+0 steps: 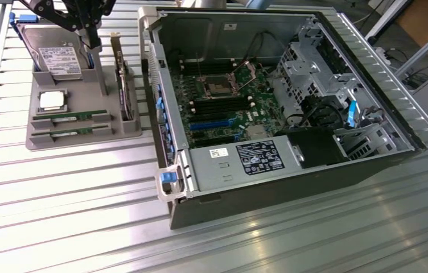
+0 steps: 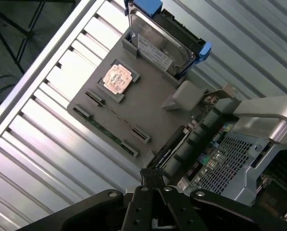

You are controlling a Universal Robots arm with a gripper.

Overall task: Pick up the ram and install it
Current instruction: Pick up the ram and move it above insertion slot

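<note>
While the ram, a long thin green circuit-board stick, lies on edge between two small holders at the end of the grey moulded parts tray farthest from the hard drive, a second green stick sits just beside it in the neighbouring holders; neither is in my grasp. My black gripper hangs above the tray with its fingers pressed together on nothing, nearer the silver hard drive with blue rails and the upright card with a metal bracket than the sticks. The square silver processor chip rests between drive and sticks; on the exterior view's right of the tray stands the open computer case with its green motherboard.

I judge the step in hand to be the reach for the ram. Doing it well means parting the fingers before descending; squaring them across the stick's flat faces; centring between the two holders; keeping clear of the neighbouring stick and the processor; pulling straight up so the board does not bind.
</note>
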